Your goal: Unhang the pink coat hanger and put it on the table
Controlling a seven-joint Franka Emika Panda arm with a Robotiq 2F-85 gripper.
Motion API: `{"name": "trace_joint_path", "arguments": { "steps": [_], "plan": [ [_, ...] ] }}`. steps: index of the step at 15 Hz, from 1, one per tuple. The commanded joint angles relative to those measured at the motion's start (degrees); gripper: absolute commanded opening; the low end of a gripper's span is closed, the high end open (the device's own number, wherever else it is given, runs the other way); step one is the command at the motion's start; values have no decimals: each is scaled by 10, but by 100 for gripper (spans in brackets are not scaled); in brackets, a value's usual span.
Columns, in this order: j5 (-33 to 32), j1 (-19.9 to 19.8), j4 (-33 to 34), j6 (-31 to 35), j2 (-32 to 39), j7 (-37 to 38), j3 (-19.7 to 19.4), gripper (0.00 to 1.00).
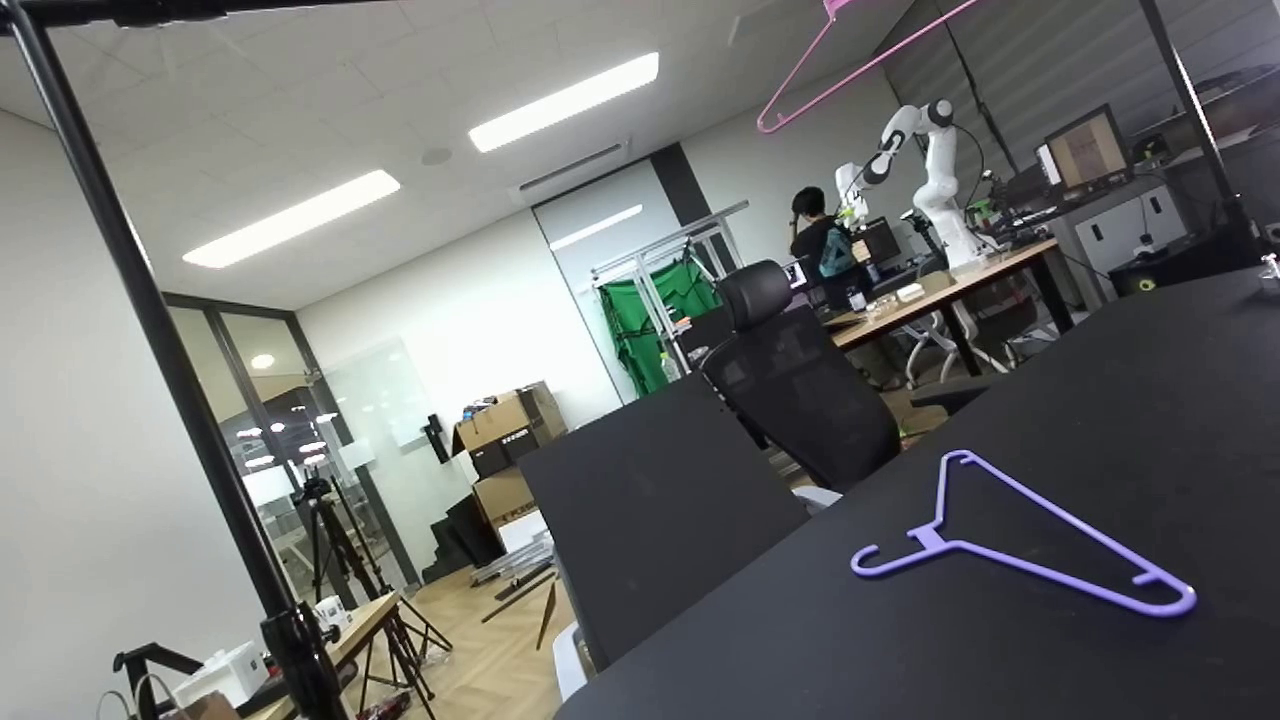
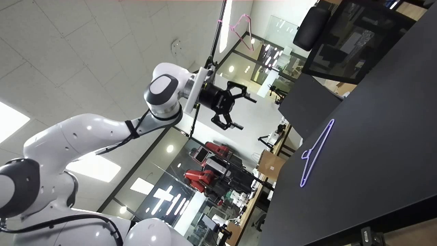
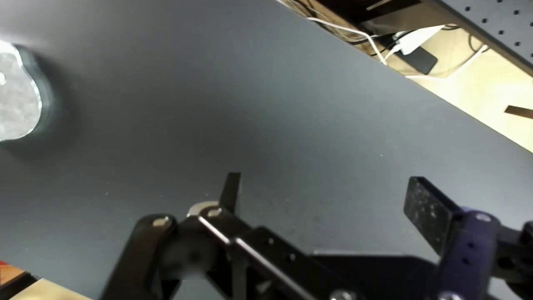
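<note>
The pink coat hanger (image 1: 878,62) hangs high at the top of an exterior view, its upper part cut off by the frame. In an exterior view the pink hanger (image 2: 233,28) hangs by its hook from a black rail (image 2: 217,34). My gripper (image 2: 245,112) is in the air, open and empty, apart from the hanger and below it in that picture. The wrist view shows the open fingers (image 3: 327,191) with the black table (image 3: 250,104) below and no pink hanger. The table also shows in both exterior views (image 1: 1000,650) (image 2: 375,153).
A lavender-purple hanger (image 1: 930,540) lies on the table, also seen in an exterior view (image 2: 309,155). A black upright pole (image 1: 150,290) stands beside the table. A shiny clear object (image 3: 18,96) sits at the wrist view's left edge. A black chair (image 1: 800,370) stands behind the table.
</note>
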Motion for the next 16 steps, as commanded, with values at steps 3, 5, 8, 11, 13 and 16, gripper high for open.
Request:
{"name": "trace_joint_path", "arguments": {
  "steps": [3,5,8,11,13,16],
  "plan": [
    [27,-22,200,32,195,-93,5,100],
    [41,-39,266,29,239,-87,15,100],
    [53,-65,370,24,286,-71,29,100],
    [69,-91,472,20,320,-63,38,100],
    [85,-107,535,1,339,-52,42,100],
    [94,-119,519,-8,322,-64,53,100]
  ]
}}
